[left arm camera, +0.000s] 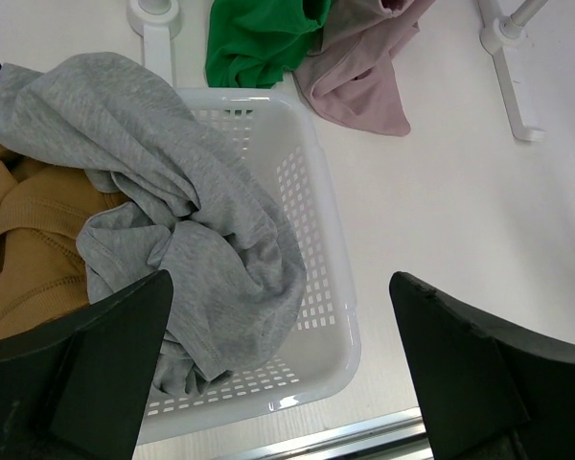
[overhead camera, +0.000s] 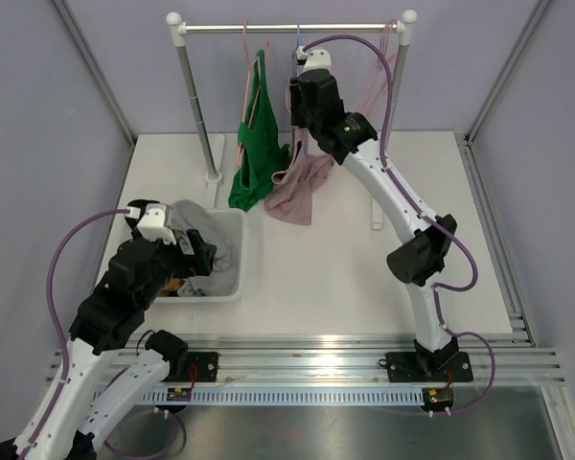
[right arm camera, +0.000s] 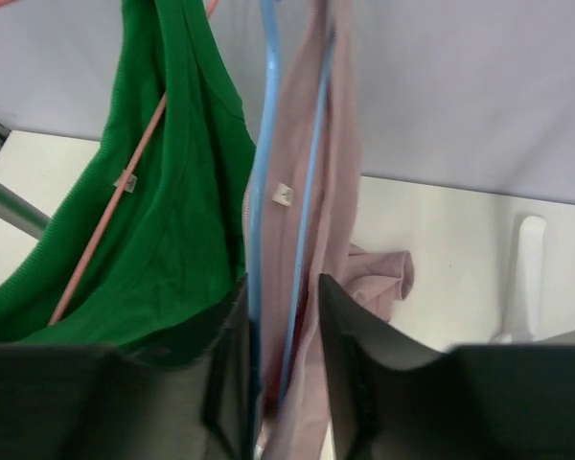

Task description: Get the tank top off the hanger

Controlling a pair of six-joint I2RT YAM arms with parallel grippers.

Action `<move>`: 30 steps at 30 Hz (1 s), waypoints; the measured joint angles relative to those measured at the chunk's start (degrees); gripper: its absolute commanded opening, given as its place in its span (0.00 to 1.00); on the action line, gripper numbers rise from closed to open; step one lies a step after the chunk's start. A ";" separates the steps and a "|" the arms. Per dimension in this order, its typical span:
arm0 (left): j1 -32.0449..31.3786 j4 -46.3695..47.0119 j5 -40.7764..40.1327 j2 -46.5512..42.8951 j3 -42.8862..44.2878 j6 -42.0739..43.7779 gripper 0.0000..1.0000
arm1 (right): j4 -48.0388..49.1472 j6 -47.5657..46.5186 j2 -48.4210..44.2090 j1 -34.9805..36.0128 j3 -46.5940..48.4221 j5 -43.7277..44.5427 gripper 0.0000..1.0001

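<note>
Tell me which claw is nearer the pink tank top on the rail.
Right. The right claw is up at the rail with the pink tank top and its blue hanger between its fingers; the left claw hangs open over the white basket, far off.

The table [overhead camera: 345,268] carries a white basket [overhead camera: 234,280], rack feet [overhead camera: 214,175] and two tank tops' hems [overhead camera: 289,206].

You are seeing two tank tops [overhead camera: 254,153] [overhead camera: 297,196] hanging beyond one basket [overhead camera: 238,278] and three garments [left arm camera: 172,192] [left arm camera: 29,240] lying in that basket.
</note>
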 measured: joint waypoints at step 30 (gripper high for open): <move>0.00 0.42 1.95 0.98 0.00 0.37 0.99 | -3.50 -6.45 -13.86 -0.09 -3.45 -0.44 0.00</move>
